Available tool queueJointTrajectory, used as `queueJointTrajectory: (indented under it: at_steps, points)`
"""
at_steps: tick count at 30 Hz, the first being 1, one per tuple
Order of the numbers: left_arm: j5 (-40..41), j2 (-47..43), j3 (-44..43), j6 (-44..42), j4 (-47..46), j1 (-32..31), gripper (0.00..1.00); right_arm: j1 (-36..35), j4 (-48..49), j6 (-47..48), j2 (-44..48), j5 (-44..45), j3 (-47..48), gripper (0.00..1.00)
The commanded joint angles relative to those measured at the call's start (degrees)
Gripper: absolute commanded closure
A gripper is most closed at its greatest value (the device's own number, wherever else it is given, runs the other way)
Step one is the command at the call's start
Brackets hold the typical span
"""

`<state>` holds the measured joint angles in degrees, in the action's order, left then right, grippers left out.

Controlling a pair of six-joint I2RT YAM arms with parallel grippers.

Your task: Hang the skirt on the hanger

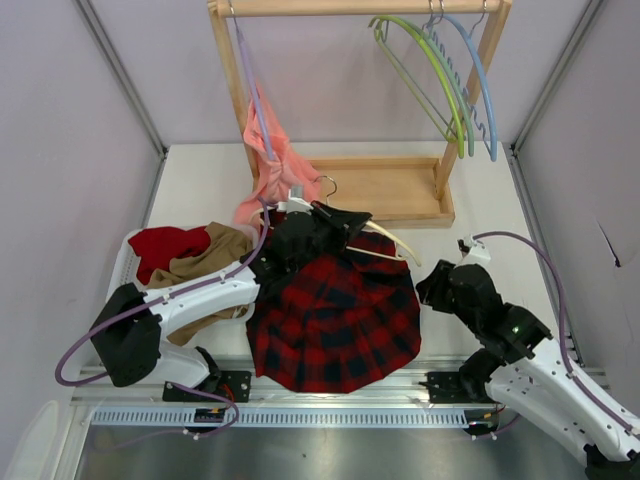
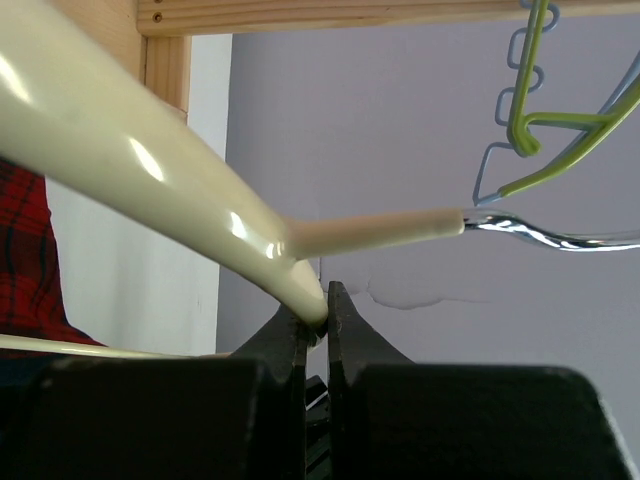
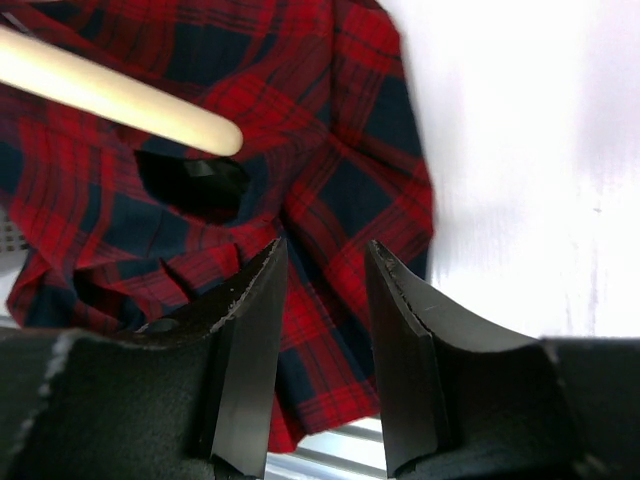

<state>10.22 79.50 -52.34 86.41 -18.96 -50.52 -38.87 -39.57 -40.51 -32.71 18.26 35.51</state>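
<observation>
top external, left gripper (image 2: 318, 303) pinching hanger (image 2: 150, 170), right gripper (image 3: 325, 262) half-open at skirt (image 1: 335, 320) edge, table (image 1: 480, 215) beyond

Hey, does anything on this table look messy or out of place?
Yes. The salmon-pink garment droops lopsidedly off the rack, its lower end bunched on the table. At the left, a heap of red and tan cloths lies crumpled.

Skirt (image 1: 335, 320) mid counter (image 1: 490, 210), hanger (image 2: 150, 170) over it
Hanger at skirt's far edge; rack (image 1: 380, 190) behind; cloth pile (image 1: 200, 255) left.
</observation>
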Motion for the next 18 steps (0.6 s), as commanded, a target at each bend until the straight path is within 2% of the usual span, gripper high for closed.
queueJointTrajectory:
  at_steps: [1,6,9,14,18]
  points:
    - [-0.73,-1.37,-0.57,-2.83,-4.16,-0.37,1.00,0.20,7.30,0.61,2.65,-2.96,-2.54,0.57]
    - [-0.02,-1.55,-0.05,-2.92,-3.63,-0.37,1.00,-0.15,16.78,3.42,3.09,-7.97,-7.11,0.52]
    - [0.15,-1.98,0.30,-2.65,-3.63,-0.37,1.00,-1.29,21.54,4.12,3.27,-7.89,-10.01,0.48]
    - [1.38,-4.00,0.74,-2.65,-1.61,-0.19,1.00,-4.01,23.66,3.69,5.19,-1.23,-12.65,0.48]
    - [2.09,-5.67,1.01,-3.00,-0.29,0.60,1.00,-4.98,28.40,1.93,10.81,0.90,-18.08,0.47]
